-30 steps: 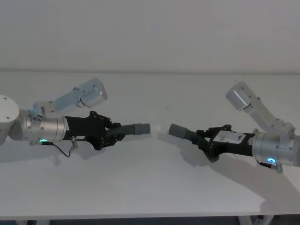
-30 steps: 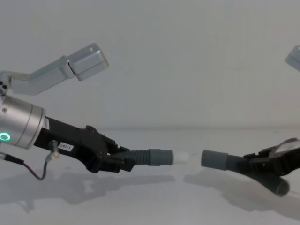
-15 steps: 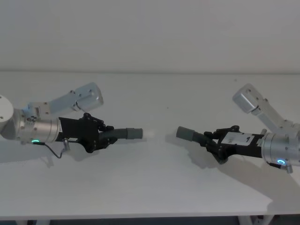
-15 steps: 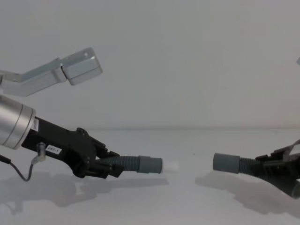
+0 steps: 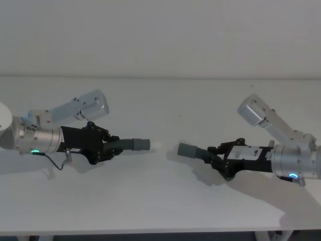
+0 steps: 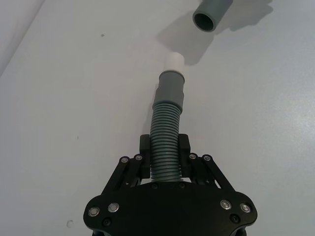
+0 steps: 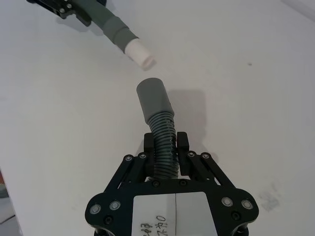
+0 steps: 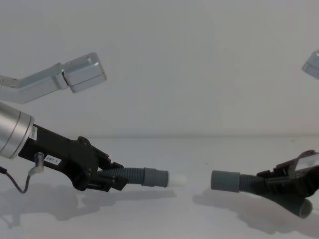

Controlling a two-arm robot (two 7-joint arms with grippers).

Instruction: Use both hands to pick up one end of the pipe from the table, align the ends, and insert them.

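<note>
The left gripper [image 6: 165, 167] clamps the ribbed body of the shorter hose piece [image 6: 166, 142], its two black fingers [image 6: 144, 160] pressed against either side of the corrugation. Past the fingers the hose runs out to its smooth grey cuff [image 6: 171, 88], capped by a small whitish tip [image 6: 174, 61]. Beyond that tip, across a gap of bare white table [image 6: 74, 98], the open mouth of the other cuff [image 6: 210, 14] faces back toward it, slightly off to one side rather than in line.

The right gripper [image 7: 166, 152] is likewise closed around the ribbed part of the longer hose piece [image 7: 162, 142], and its cuff [image 7: 153, 101] sticks out ahead of the fingers.

In the head view both pieces are held above the table [image 5: 160, 201], casting shadows on it. Taking the whitish tip [image 5: 154, 145] as the mark, the left gripper [image 5: 108, 147] sits to its left with the shorter hose piece [image 5: 128, 144] between them; the longer piece's cuff [image 5: 188, 149] lies just to the tip's right and a little lower, with the right gripper [image 5: 220, 158] farther right again. The two ends are apart, not touching.

From the chest view the tip [image 8: 177, 180] and the facing cuff [image 8: 224, 180] sit at about the same height, separated by a clear gap.
</note>
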